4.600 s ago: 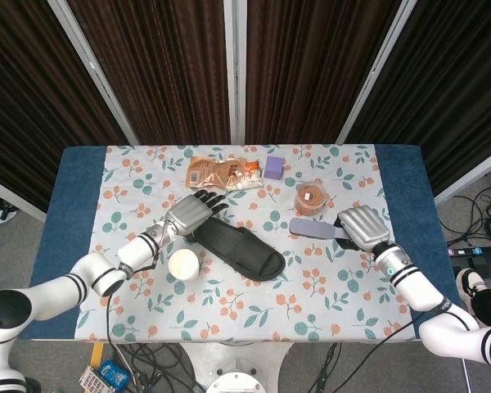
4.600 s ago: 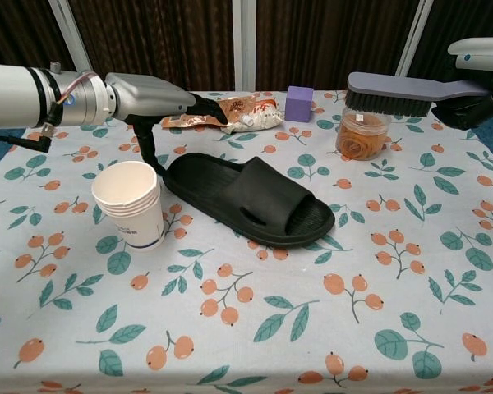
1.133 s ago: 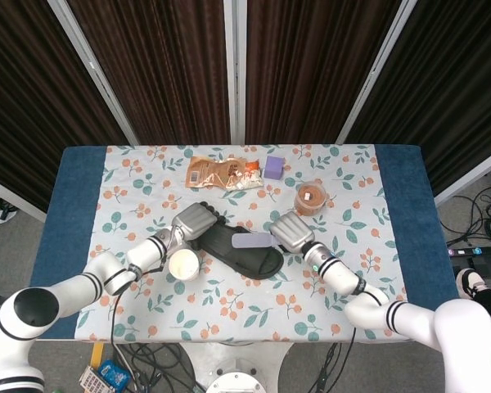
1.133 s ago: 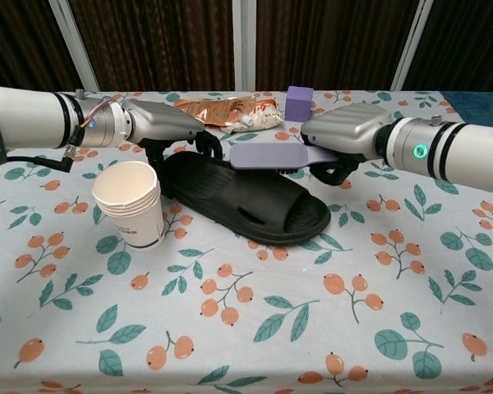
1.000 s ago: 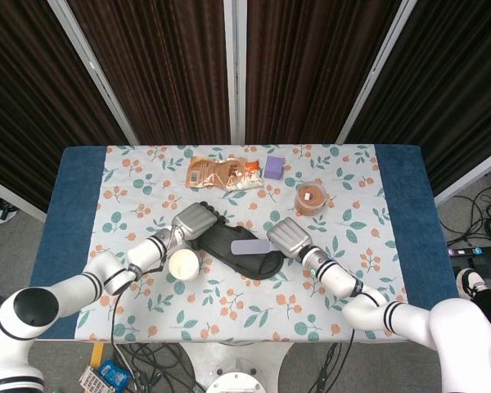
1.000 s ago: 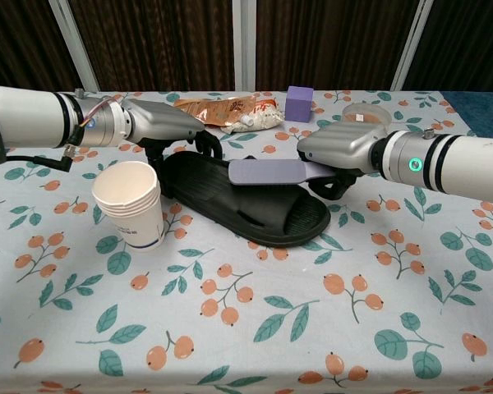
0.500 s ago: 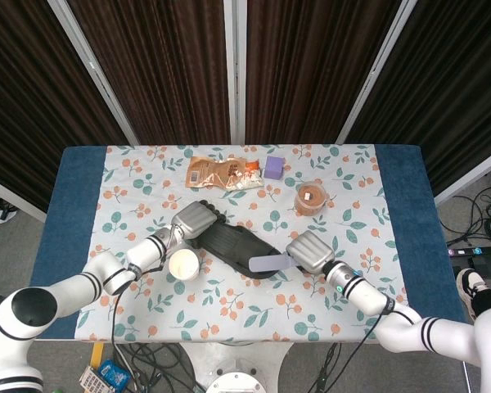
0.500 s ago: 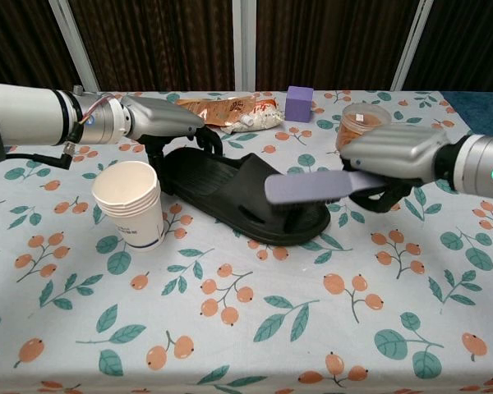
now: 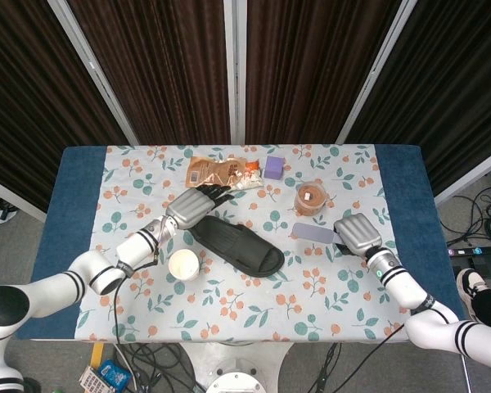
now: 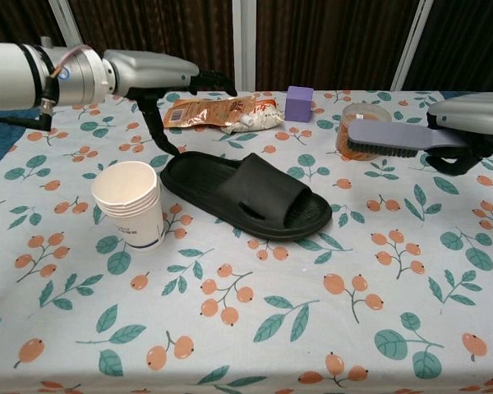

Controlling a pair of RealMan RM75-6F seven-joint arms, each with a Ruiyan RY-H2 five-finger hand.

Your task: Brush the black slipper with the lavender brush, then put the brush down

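The black slipper [image 9: 236,246] [image 10: 246,195] lies flat mid-table, its toe pointing right and toward me. My right hand [image 9: 356,233] [image 10: 472,119] grips the handle of the lavender brush [image 9: 315,232] [image 10: 398,135], holding it level with bristles down, off to the right of the slipper and in front of the jar. My left hand [image 9: 195,206] [image 10: 152,74] hovers behind the slipper's heel end. Its fingers stretch out and hold nothing, clear of the slipper.
A stack of paper cups [image 9: 183,264] [image 10: 131,203] stands left of the slipper. A snack bag [image 9: 221,172] [image 10: 226,111] and a purple block [image 9: 272,168] [image 10: 299,103] lie at the back. A clear jar [image 9: 311,198] [image 10: 357,131] with orange contents sits behind the brush.
My right hand has carried the brush off the slipper's toe and out to the right. My left hand has let go of the heel and lifted away.
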